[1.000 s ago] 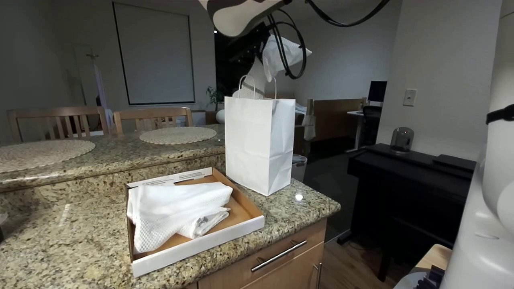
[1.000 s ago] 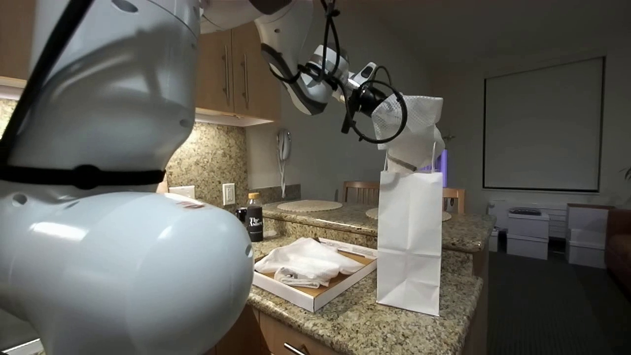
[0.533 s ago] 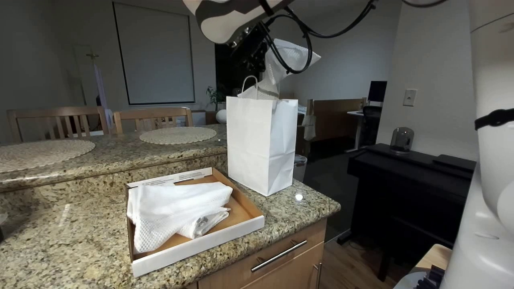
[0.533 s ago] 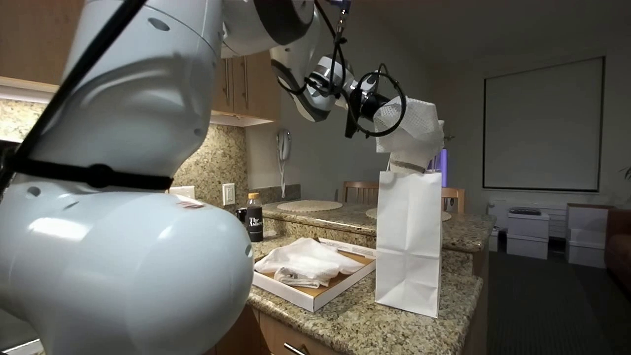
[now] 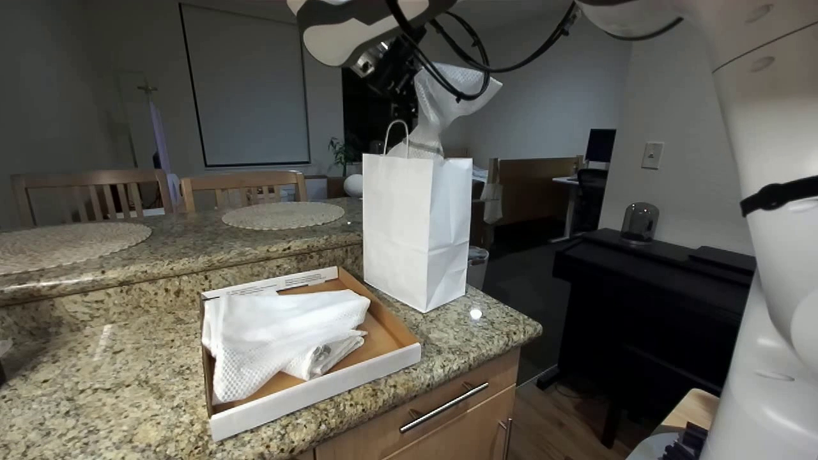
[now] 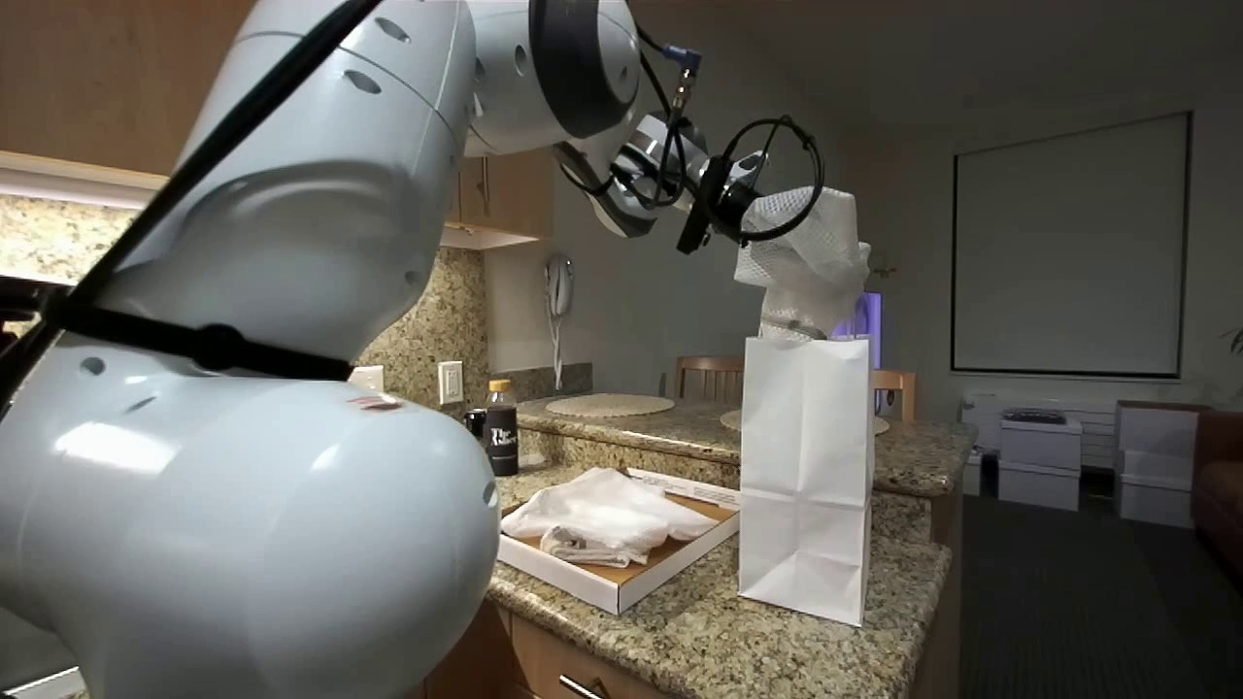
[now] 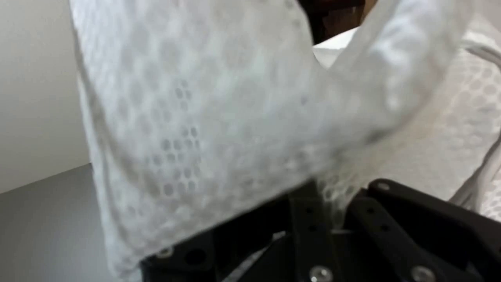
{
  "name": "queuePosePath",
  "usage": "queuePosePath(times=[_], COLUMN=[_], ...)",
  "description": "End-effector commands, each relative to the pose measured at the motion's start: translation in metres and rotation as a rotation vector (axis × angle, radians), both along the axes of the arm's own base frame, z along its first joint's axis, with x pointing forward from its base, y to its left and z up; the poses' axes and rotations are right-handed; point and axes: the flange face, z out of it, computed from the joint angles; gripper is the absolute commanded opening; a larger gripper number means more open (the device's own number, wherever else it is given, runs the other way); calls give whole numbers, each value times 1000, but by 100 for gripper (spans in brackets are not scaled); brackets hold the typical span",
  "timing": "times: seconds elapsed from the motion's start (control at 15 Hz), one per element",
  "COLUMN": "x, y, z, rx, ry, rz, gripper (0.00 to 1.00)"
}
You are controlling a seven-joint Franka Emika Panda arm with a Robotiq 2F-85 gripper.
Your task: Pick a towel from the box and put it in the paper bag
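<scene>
Hanging clamped in the pincer (image 7: 337,199), the towel (image 6: 808,274) runs mostly downward; its lower end, below the pincer, apparently enters the paper bag (image 6: 804,476), so lowering is likely next.

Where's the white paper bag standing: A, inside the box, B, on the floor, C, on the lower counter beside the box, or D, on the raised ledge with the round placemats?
C: both exterior views show the paper bag upright on the lower counter, next to the box.
</scene>
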Motion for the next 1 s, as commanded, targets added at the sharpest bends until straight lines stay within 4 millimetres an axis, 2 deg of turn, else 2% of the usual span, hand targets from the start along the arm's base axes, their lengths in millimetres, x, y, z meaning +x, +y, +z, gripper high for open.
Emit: queuePosePath(times=[0.0, 0.4, 0.67, 0.93], x=[-5, -8, -3, -15], y=[-3, -9, -6, -4], z=[21, 26, 35, 75], rx=[85, 99, 177, 347], ry=[100, 236, 205, 103], rz=[23, -35, 3, 80], gripper=[33, 72, 97, 100])
